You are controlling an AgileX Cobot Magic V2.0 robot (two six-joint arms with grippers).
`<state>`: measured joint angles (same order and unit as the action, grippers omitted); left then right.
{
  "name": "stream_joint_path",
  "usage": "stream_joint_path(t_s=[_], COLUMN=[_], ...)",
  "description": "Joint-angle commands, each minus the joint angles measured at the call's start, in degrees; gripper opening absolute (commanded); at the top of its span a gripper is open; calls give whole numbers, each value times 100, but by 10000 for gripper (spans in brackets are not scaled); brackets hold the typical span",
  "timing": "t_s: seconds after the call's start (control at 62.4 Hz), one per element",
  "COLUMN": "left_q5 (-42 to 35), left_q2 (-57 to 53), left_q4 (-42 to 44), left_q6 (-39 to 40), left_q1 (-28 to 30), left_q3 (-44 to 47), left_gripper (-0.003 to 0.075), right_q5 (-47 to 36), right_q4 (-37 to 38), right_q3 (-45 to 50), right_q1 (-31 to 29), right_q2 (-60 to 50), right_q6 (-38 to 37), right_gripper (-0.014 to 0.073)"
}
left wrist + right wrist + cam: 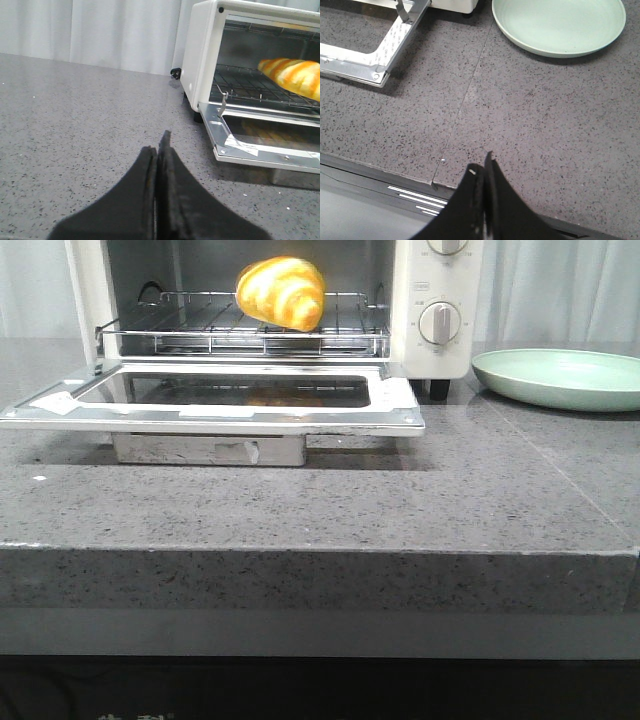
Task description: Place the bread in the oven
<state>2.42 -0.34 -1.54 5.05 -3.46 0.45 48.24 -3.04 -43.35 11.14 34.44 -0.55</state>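
Your left gripper (158,150) has its black fingers pressed flat together with nothing between them, hovering over bare grey stone. Your right gripper (485,172) is the same: fingers closed tight on nothing, poised above the near edge of the countertop (300,510).

From the left gripper, the oven (200,55) sits at about two o'clock, its door (260,145) dropped flat and open toward you. From the right gripper, the corner of that open door lies at about eleven o'clock, and the pale green plate (560,25) at about one o'clock, well apart from the fingers.

In the front view, the bread (282,292) rests on the wire rack (180,325) inside the oven cavity, toward the right half of the rack, its striped golden crust tilted slightly. The rack sits just above the lowered door (215,400), whose glass window faces up. The dial knobs (440,322) are at three o'clock from the bread, on the cream front panel. The plate (560,378) lies on the countertop at four o'clock from the bread, beside the oven's right side, with nothing on it.
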Motion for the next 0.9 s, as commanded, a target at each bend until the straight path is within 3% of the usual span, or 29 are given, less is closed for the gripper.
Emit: stream_joint_path(t_s=[0.0, 0.881], left_q5=[-507, -497], left_q2=[-133, -133], left_q4=[-1, -1], left_q6=[21, 21], left_q1=[76, 76], left_q3=[133, 133], left_gripper=[-18, -18], right_q5=[-351, -414], right_q4=[33, 39], right_q3=[-136, -33], right_q1=[-26, -37], right_q2=[18, -91], right_q6=[55, 55], right_gripper=[-118, -118])
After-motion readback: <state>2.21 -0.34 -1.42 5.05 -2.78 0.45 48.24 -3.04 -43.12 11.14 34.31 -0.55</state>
